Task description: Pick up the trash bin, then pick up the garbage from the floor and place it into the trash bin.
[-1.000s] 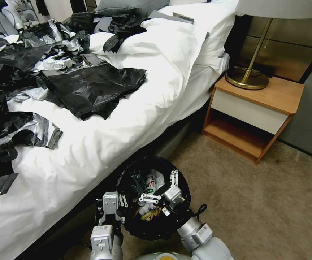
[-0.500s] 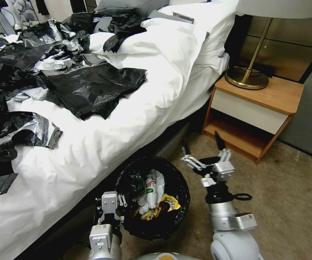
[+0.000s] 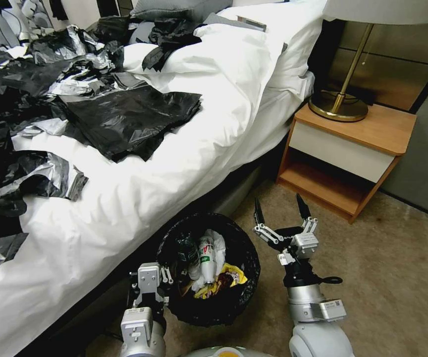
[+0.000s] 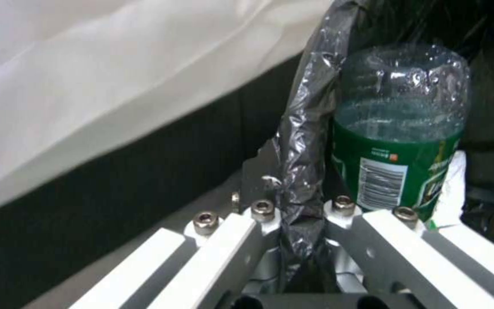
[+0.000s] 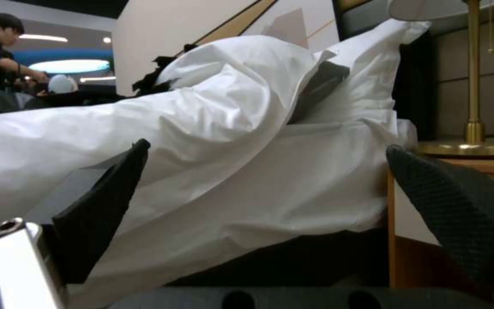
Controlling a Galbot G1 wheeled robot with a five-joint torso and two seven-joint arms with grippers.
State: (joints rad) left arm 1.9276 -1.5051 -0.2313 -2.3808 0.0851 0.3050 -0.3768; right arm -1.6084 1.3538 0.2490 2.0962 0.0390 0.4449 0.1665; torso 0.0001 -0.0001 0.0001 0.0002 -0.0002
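Beige carpet floor [image 3: 382, 277] meets white bed [image 3: 174, 163] and wooden nightstand [image 3: 352, 148].

Open floor [image 3: 372, 277] lies to the right of the trash bin [image 3: 209, 270], up to the nightstand [image 3: 345, 158]. The bed [image 3: 125, 198] overhangs the bin's left and far sides, closing that approach. Inside, the garbage [image 3: 209, 270] (bottles, wrappers) fills the middle; the left gripper [image 3: 167, 275] crowds the near-left rim.

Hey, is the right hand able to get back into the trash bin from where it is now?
Probably yes: the right hand is open and empty beside the trash bin, whose mouth is uncovered; the left hand only grips the near-left rim.
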